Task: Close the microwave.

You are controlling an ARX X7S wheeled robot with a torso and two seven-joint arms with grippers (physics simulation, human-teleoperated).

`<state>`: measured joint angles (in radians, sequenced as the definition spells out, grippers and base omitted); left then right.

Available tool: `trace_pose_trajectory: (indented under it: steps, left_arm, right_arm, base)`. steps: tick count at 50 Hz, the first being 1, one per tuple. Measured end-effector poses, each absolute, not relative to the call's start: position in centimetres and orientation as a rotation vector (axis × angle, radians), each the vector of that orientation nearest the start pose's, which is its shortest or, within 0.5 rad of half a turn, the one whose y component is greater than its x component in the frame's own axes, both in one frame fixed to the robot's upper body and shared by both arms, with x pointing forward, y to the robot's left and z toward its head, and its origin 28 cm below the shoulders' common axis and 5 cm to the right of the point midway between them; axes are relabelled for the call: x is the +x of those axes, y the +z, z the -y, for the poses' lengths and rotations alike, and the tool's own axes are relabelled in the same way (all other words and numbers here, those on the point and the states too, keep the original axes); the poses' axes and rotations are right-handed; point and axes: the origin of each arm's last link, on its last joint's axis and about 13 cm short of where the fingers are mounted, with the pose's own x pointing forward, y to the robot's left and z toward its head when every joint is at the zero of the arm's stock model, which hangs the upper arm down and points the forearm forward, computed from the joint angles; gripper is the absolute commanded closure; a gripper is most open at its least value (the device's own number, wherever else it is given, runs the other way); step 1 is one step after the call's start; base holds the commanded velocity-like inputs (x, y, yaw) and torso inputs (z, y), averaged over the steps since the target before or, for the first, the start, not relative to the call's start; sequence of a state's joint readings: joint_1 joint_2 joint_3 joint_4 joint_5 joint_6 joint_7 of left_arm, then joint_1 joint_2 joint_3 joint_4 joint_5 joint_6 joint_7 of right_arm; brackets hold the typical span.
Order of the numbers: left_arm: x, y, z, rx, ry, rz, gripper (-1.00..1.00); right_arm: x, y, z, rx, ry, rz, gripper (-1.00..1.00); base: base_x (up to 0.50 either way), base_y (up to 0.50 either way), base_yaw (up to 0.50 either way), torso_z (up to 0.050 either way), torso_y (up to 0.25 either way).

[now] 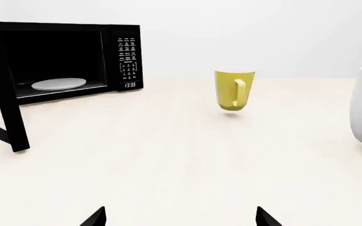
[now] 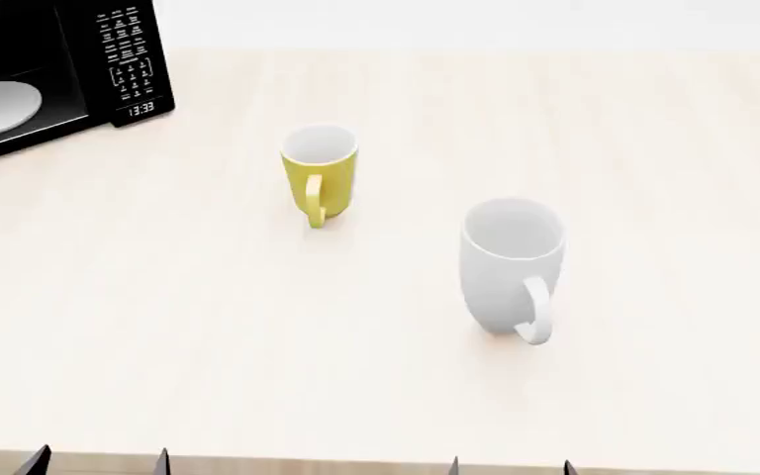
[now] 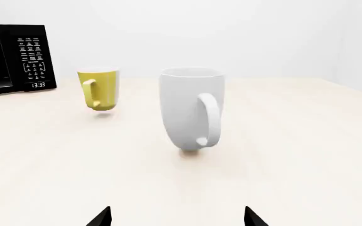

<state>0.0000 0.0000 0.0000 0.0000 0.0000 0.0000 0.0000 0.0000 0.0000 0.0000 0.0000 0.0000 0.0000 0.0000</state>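
The black microwave (image 1: 68,59) stands at the table's far left with its door (image 1: 5,89) swung wide open, edge-on toward me. A white turntable plate (image 1: 58,84) lies inside. Its keypad (image 2: 127,59) shows in the head view and again in the right wrist view (image 3: 30,59). My left gripper (image 1: 181,219) is open near the table's front edge, well short of the door, nothing between its fingertips (image 1: 96,219). My right gripper (image 3: 177,219) is also open and empty, low by the front edge. In the head view only the tips of both grippers (image 2: 96,462) (image 2: 513,465) show.
A yellow mug (image 2: 318,173) stands mid-table, right of the microwave. A larger white mug (image 2: 513,265) stands nearer me, ahead of the right gripper. The pale wooden table (image 2: 222,376) runs to a front edge just below the fingertips.
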Motion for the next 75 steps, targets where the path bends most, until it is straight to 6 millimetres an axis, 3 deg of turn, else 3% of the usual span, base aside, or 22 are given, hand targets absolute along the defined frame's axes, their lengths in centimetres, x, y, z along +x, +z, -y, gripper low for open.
trace_pose_trajectory:
  steps: [25, 30, 38, 45, 55, 75]
  left_arm:
    - [20.9, 1.4, -20.5, 0.005, 0.004, 0.026, -1.0]
    - [20.6, 3.4, -20.8, 0.059, 0.045, 0.187, -1.0]
    - [19.4, 8.7, -21.6, 0.11, 0.126, 0.573, -1.0]
    - [18.3, 11.4, -22.0, 0.117, 0.166, 0.758, -1.0]
    - [17.8, 12.6, -22.2, 0.121, 0.188, 0.855, -1.0]
    - [17.5, 12.9, -22.1, 0.125, 0.183, 0.882, -1.0]
  right_arm:
    - [21.0, 1.6, 9.6, 0.012, -0.014, 0.019, -1.0]
    - [21.3, 3.8, 9.8, 0.064, -0.048, 0.187, -1.0]
    - [20.7, 8.6, 10.3, 0.1, -0.11, 0.594, -1.0]
    - [19.9, 10.7, 10.5, 0.1, -0.134, 0.795, -1.0]
    - [19.3, 11.7, 10.4, 0.082, -0.142, 0.915, -1.0]
    - [18.9, 11.8, 10.2, 0.047, -0.144, 0.948, -1.0]
  base:
    - [0.0, 0.0, 0.0, 0.0, 0.0]
    - [0.0, 0.0, 0.0, 0.0, 0.0]
    - [0.0, 0.0, 0.0, 0.0, 0.0]
    - [0.0, 0.0, 0.0, 0.0, 0.0]
    - [0.0, 0.02, 0.0, 0.0, 0.0]
    - [0.0, 0.49, 0.0, 0.0, 0.0]
